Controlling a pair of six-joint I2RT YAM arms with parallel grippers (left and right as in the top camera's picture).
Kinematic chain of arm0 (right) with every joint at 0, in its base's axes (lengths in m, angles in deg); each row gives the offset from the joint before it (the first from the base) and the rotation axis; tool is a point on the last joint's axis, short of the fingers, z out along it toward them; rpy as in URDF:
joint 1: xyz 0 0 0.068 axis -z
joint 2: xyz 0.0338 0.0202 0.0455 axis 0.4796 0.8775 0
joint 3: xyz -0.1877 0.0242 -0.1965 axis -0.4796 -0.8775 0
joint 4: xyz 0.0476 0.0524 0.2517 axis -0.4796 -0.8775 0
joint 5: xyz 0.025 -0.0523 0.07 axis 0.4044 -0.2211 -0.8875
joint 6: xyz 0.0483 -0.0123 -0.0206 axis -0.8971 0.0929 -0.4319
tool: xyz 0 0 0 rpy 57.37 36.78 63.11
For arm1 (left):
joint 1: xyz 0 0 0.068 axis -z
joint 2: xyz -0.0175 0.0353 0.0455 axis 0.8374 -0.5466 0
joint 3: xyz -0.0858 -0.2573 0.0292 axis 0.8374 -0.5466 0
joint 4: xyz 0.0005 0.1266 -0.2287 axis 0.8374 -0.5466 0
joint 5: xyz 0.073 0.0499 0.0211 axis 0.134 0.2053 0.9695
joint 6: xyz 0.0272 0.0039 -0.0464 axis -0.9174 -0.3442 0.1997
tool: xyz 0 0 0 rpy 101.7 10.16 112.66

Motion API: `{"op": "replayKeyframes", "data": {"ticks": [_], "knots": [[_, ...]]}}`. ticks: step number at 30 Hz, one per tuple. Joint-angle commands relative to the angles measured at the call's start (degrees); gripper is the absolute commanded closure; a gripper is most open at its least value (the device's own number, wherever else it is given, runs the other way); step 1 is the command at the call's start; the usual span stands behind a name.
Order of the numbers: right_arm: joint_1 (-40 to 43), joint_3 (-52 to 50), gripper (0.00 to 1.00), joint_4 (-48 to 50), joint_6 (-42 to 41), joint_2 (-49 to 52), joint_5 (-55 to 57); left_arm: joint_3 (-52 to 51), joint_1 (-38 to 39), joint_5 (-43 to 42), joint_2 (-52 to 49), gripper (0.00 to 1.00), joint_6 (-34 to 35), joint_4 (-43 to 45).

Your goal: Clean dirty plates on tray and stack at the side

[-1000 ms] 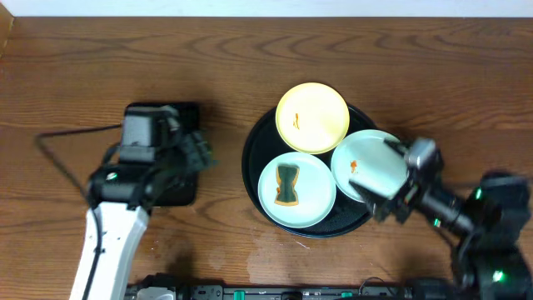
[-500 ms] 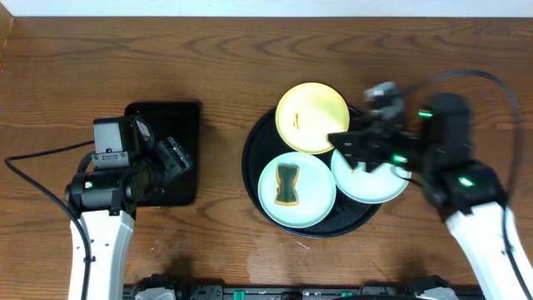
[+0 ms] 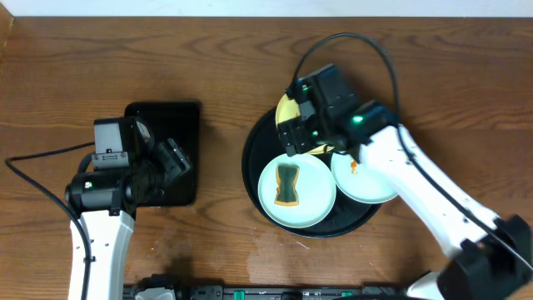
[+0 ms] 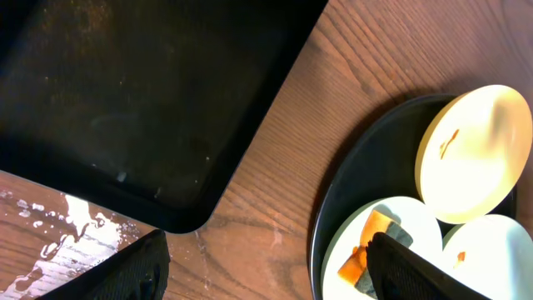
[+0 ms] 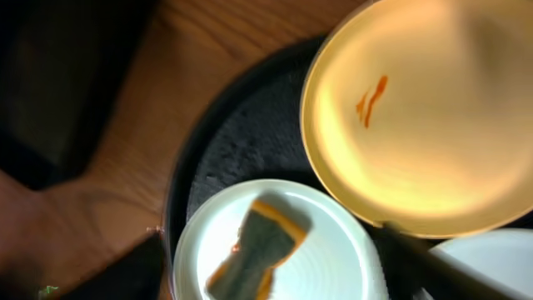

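Right claw (image 5: 272,246): spread, empty; sponge (image 3: 288,184) just below and ahead of it on a mint plate (image 3: 315,200) in the round tray (image 3: 250,171), yellow plate (image 5: 433,125) just beside. Step judged: fetching the yellow plate; next calls for a short descent and a pinch. Left claw (image 4: 265,254): spread, empty, over the rectangular tray (image 4: 125,100).

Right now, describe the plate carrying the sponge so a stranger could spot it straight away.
Find the large round black tray right of the table's centre, which holds three small plates. The one you want is the pale white plate at the tray's front left. Unlike the yellow plate behind it and the other white plate to its right, it alone has a dark sponge with orange edges lying on it.
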Motion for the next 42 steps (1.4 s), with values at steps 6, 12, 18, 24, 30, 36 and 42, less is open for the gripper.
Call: {"op": "replayKeyframes", "data": {"ticks": [6, 12, 18, 24, 30, 36, 42], "knots": [[-0.7, 1.01, 0.49, -3.15, -6.34, 10.03, 5.88, 0.39, -0.2, 0.39, 0.09, 0.23, -0.79, -0.2], [-0.81, 1.01, 0.5, -5.57, -6.21, 18.14, 6.36, 0.39, -0.2, 0.39, 0.09, 0.23, -0.79, -0.22], [-0.79, 1.05, 0.46, -7.67, -3.17, 18.6, 8.41, 0.39, -0.2, 0.39, 0.09, 0.23, -0.76, -0.17], [-0.79, 3.89, 0.39, -9.18, 0.0, 15.67, 3.76, 0.39, -0.2, 0.39, 0.09, 0.23, -0.76, 0.02], [0.7, 5.09, 0.47, -12.61, 4.98, 12.96, 10.4, 0.39, -0.17, 0.39, 0.09, 0.23, -0.79, 0.0], [2.95, 0.59, 0.49, -11.85, 11.5, 14.71, 5.92, 0.39, -0.2, 0.39, 0.09, 0.23, -0.76, 0.02], [2.69, -0.31, 0.6, -11.74, 11.41, 15.1, 4.68, 0.39, -0.2, 0.39, 0.09, 0.23, -0.79, 0.0]]}}
